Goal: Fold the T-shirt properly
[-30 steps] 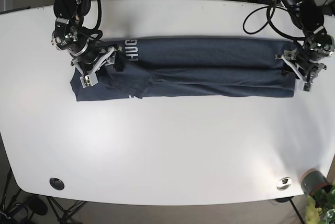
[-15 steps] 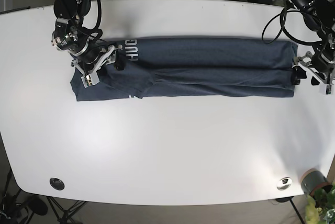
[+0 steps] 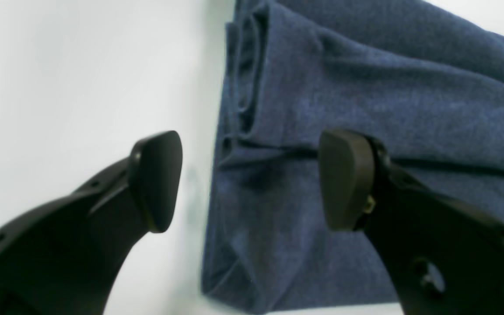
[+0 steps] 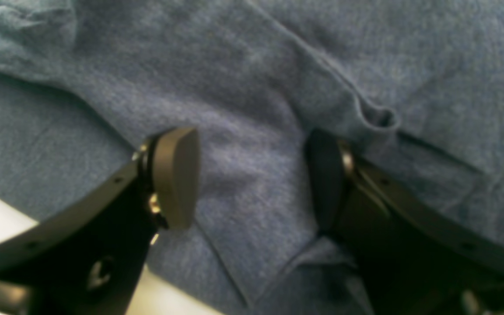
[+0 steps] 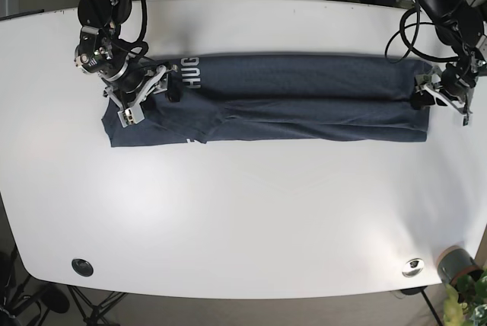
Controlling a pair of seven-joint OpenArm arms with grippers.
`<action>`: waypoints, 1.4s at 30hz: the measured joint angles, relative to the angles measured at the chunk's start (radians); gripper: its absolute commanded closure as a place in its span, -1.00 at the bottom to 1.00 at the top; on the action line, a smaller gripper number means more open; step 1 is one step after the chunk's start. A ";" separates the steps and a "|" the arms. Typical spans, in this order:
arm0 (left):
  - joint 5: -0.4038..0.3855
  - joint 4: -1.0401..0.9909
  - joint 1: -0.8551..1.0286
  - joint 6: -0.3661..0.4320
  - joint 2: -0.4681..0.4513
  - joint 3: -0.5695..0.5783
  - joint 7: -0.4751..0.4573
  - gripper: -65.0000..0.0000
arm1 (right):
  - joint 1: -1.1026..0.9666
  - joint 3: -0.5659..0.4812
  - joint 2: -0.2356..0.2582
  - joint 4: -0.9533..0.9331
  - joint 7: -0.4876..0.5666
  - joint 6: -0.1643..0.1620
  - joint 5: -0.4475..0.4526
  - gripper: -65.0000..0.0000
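The dark blue T-shirt (image 5: pixel 304 97) lies folded into a long strip across the white table (image 5: pixel 243 212), with white lettering near its left end. My left gripper (image 5: pixel 428 102) is at the strip's right end. In the left wrist view it (image 3: pixel 252 181) is open, with one fingertip (image 3: pixel 155 179) over bare table, the other over cloth, and the shirt's layered edge (image 3: pixel 234 144) between them. My right gripper (image 5: pixel 151 97) is at the left end. In the right wrist view it (image 4: pixel 252 175) is open and low over the shirt (image 4: pixel 252 109), with a folded hem beside one finger (image 4: pixel 326 175).
A black round fitting (image 5: pixel 82 266) sits at the front left of the table and a silver one (image 5: pixel 413 266) at the front right. A grey pot with a plant (image 5: pixel 459 269) stands off the front right corner. Cables hang behind the far edge.
My left gripper swung out past the shirt's right end, then came back to straddle that edge. My right gripper has stayed at the left end.
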 measured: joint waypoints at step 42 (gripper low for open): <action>0.007 0.093 0.040 -0.003 0.003 0.064 -0.035 1.00 | 0.000 -0.001 0.000 0.000 0.000 0.000 0.000 -0.14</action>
